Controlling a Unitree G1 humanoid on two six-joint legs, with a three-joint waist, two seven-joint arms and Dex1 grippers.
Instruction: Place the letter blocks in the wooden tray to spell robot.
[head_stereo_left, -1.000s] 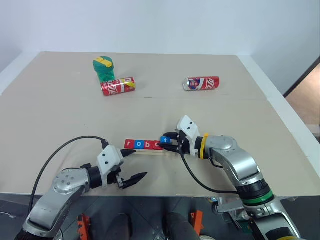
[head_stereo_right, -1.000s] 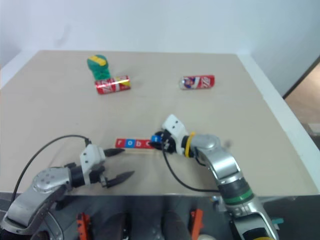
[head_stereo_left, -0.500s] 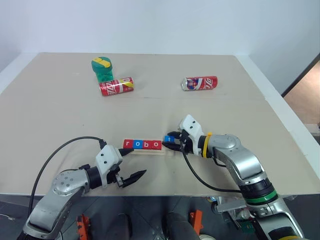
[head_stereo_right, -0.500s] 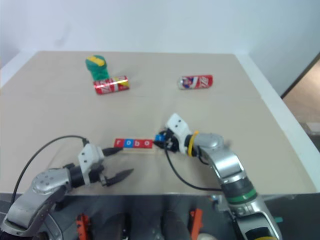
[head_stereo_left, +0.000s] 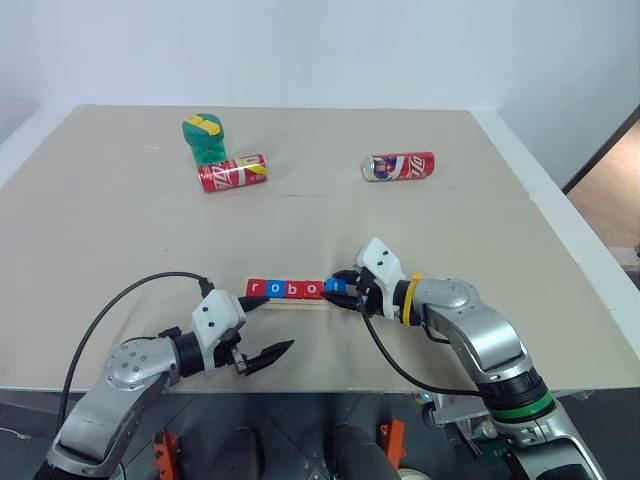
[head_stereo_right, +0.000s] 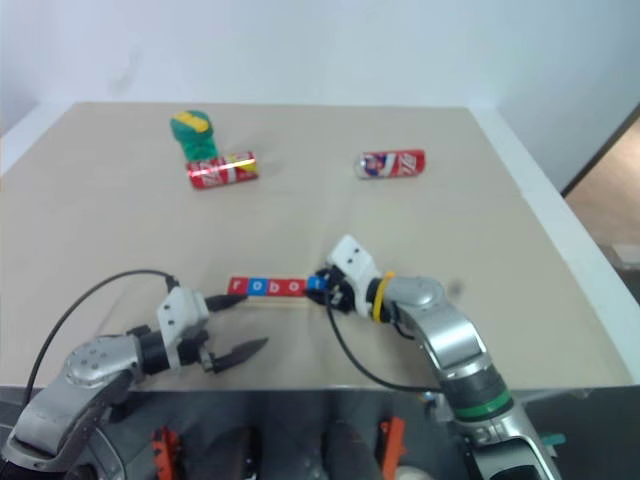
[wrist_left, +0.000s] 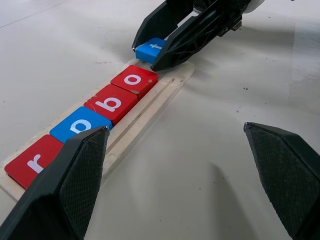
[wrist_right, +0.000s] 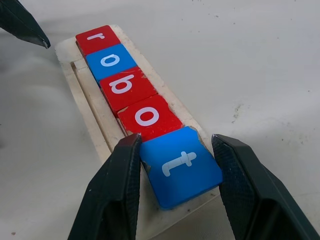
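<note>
Now the right gripper (wrist_right: 175, 165) pinches the blue t block (wrist_right: 181, 165) at the wooden tray (wrist_left: 172, 85)'s end, beside red o; its fingers hide the tray's tip. Left gripper (head_stereo_left: 262, 331) hovers nearby, spread wide, holding nothing.

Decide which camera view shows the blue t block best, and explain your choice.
The right wrist view: the blue t block is large there, letter clear, between the right gripper fingers at the tray end. The left wrist view shows it partly hidden by those fingers; the eye views show a tiny blue square.
</note>
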